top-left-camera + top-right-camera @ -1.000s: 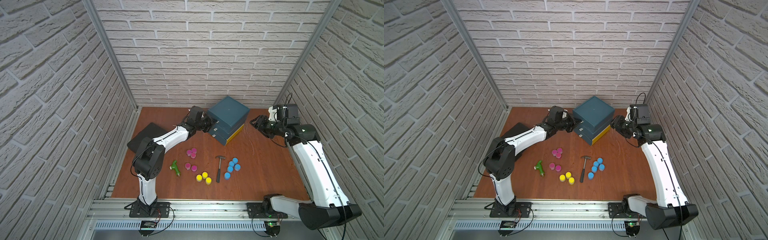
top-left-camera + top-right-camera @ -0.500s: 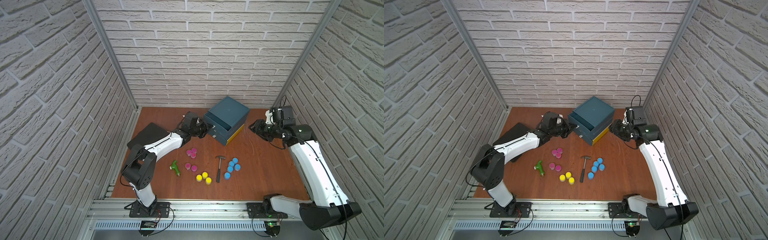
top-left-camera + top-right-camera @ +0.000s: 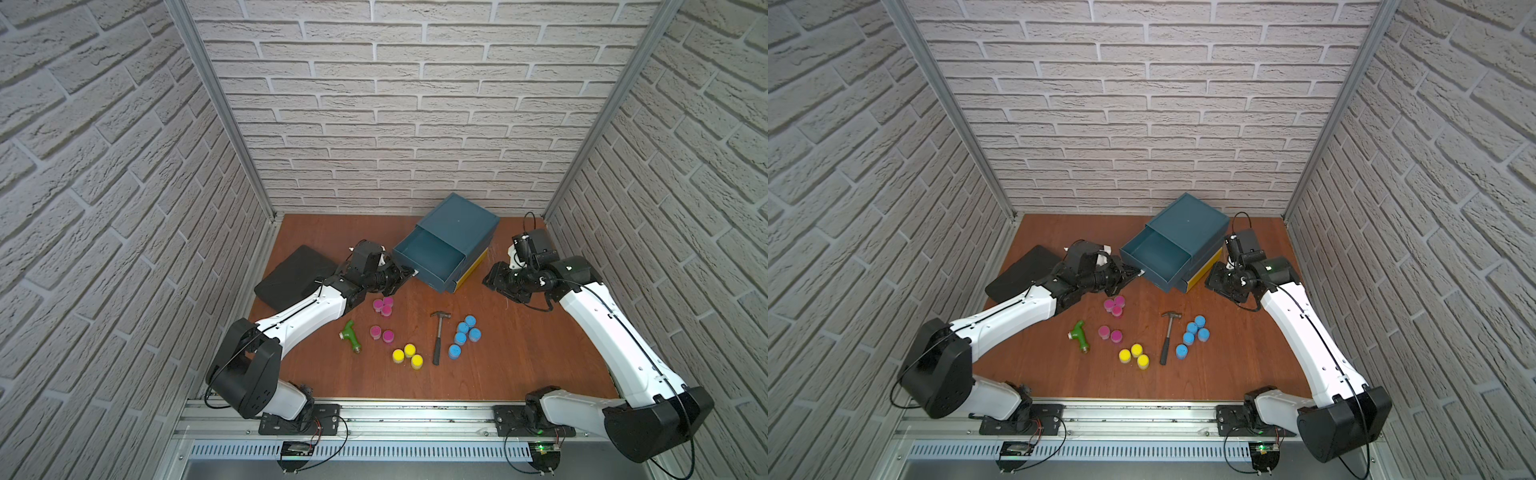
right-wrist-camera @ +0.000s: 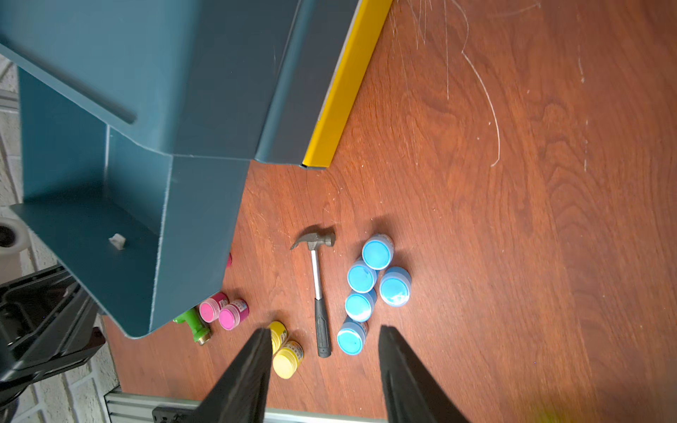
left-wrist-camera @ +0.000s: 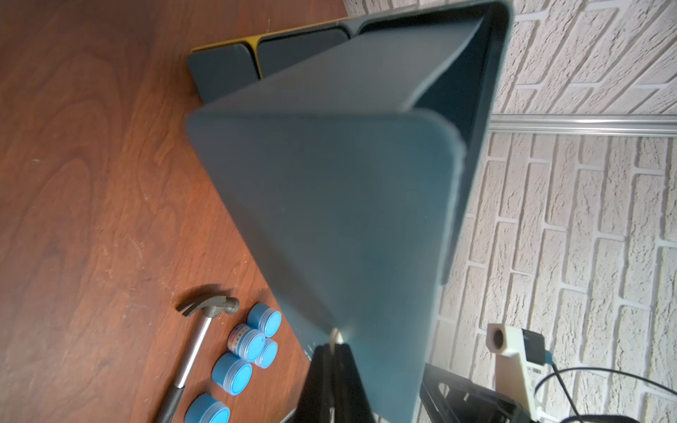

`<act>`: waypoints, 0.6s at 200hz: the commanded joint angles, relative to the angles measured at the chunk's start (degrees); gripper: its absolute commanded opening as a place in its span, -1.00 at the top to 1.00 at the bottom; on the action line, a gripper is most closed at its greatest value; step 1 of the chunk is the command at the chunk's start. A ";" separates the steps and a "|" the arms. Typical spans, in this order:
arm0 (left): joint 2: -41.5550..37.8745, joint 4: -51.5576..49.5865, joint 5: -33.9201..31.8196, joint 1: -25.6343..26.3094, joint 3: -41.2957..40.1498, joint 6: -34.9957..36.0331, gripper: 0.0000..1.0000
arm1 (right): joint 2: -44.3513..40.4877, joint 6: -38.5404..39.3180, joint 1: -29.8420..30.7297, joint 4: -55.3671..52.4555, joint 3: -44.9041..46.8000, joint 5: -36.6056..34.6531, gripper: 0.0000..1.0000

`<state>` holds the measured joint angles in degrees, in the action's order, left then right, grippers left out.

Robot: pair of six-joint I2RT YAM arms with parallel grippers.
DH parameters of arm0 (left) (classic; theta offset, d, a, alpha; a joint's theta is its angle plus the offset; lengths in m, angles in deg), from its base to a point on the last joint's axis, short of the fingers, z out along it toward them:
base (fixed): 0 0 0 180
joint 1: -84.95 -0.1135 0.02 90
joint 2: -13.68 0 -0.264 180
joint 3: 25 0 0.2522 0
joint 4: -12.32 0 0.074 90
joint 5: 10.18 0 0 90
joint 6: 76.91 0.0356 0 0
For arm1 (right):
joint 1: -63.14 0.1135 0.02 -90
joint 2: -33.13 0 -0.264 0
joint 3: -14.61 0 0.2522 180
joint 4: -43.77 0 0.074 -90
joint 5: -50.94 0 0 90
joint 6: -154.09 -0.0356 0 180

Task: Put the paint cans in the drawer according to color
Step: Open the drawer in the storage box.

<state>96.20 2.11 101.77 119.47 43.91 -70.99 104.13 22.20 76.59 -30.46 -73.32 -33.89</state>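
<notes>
Pinching front of pulled-out drawer (image 3: 428,253) with tightly closed left gripper (image 3: 409,274); holding right gripper (image 4: 324,329) partly open, empty, beside cabinet (image 3: 461,220).

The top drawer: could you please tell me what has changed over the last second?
The top drawer slid out toward the left arm, pulled by the left tool, shut on its front. The right tool, open, drew back alongside the cabinet. Paint cans, hammer and green fitting stayed put.
</notes>
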 commanded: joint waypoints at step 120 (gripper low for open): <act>-2.92 -7.29 -2.54 0.17 1.38 4.71 -0.05 | -2.11 -2.50 1.44 2.65 8.16 -0.34 -0.24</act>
<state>93.90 -3.05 100.22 119.50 42.95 -68.67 103.26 20.30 77.46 -28.67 -66.17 -33.84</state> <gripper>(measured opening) 0.485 0.611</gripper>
